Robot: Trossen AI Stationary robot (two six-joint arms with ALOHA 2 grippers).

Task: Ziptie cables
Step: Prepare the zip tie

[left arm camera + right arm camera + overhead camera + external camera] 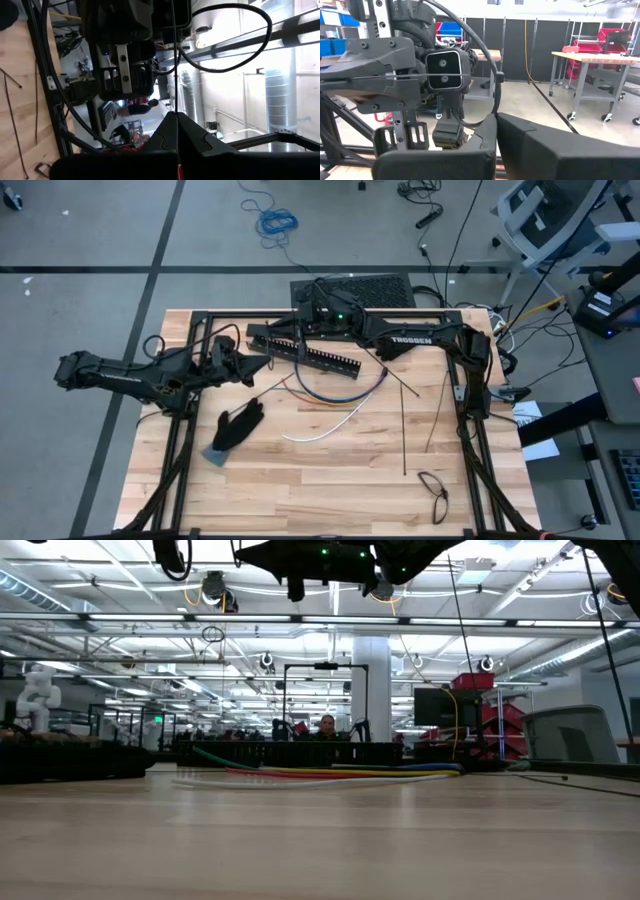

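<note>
The cables (340, 385) lie in curved arcs on the wooden table, just in front of a long black slotted bar (305, 352). In the low view the cables (330, 772) rest flat as coloured strands. My left gripper (262, 366) hovers above the table's left part, shut on a thin black strip (174, 75). My right gripper (285, 332) reaches across the back of the table toward it. Its fingers (496, 120) are shut and nothing shows between them. The two grippers face each other closely, above the bar's left end. My left gripper pinches the thin black strip between its two shut fingertips (175, 114). The fingers come roughly level from the table's left side. The strip runs straight on past the fingertips toward my right arm's hand, up off the table. Its far end is out of view.
Several loose thin black strips (403, 425) lie on the table's right half. A black glove (238, 426) lies at front left on a blue-grey pad. A pair of glasses (433, 492) sits near the front right. Black frame rails run along the table's sides.
</note>
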